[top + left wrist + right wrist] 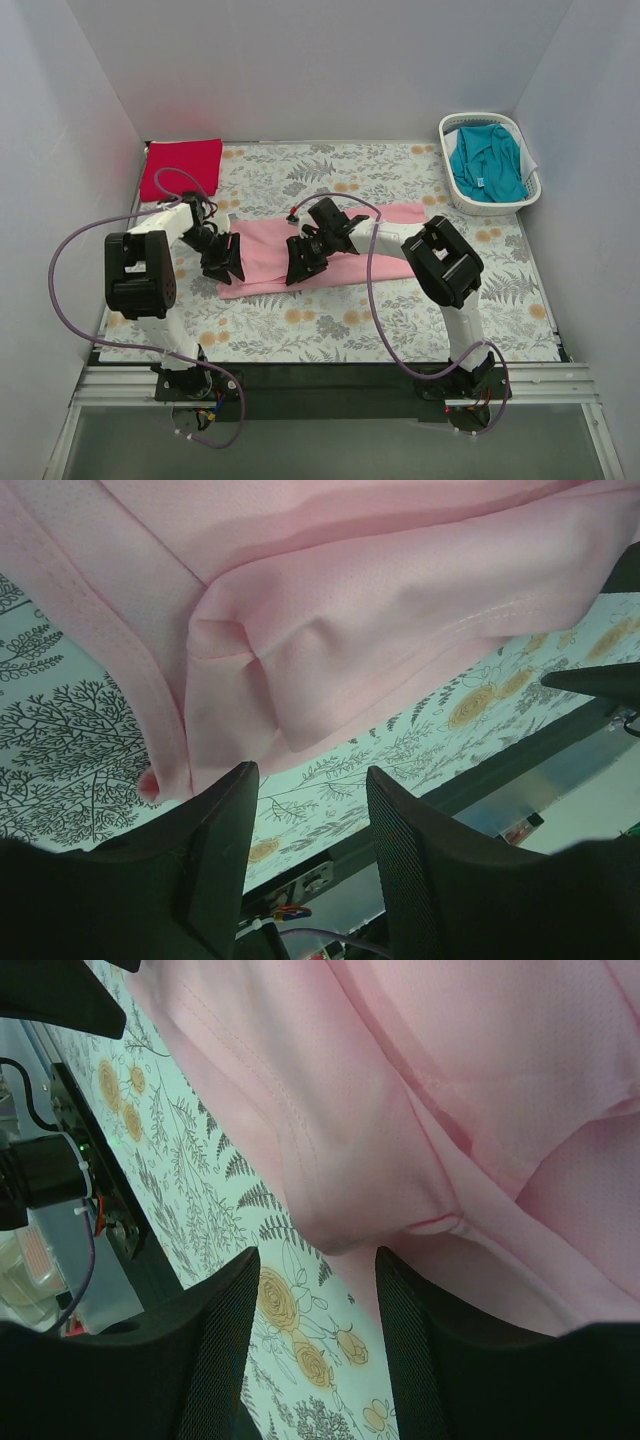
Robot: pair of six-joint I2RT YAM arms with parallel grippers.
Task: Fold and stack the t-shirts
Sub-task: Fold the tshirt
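Observation:
A light pink t-shirt point(265, 245) lies partly folded across the middle of the table, and its near hem fills the top of both wrist views point(330, 630) point(400, 1110). My left gripper point(222, 262) point(313, 780) stands open at the shirt's front left edge, with only patterned cloth showing between its fingers. My right gripper point(303, 262) point(318, 1260) is open at the front edge near the shirt's middle, its jaws just short of a folded corner. A folded red t-shirt point(181, 167) rests at the back left. A teal t-shirt point(487, 165) lies crumpled in the basket.
A grey-and-orange floral cloth point(330, 320) covers the table. The white slatted basket point(447, 127) stands at the back right. White walls close in the back and both sides. The arms' bases and cables sit along the near edge.

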